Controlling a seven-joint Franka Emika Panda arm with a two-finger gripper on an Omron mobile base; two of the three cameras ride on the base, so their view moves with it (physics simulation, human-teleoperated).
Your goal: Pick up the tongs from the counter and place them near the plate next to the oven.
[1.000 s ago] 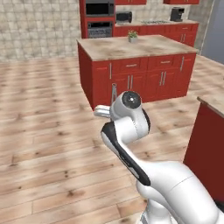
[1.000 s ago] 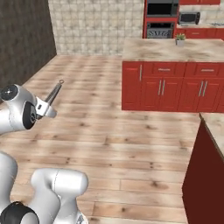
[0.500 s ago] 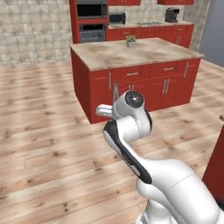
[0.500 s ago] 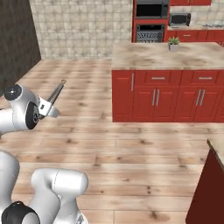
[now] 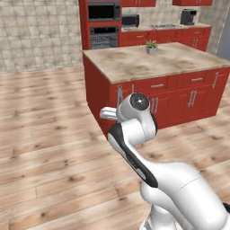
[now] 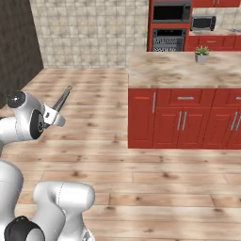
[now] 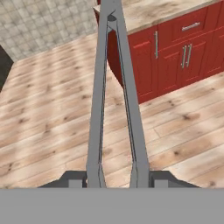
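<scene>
The arm was glossy white, built of rounded, bulbous links with dark bands at the joints. A round dark cap with a small white centre sat on the elbow joint. A black strip ran along the inner side of one link. The end effector (image 7: 117, 177) had two small dark-grey finger tips
</scene>
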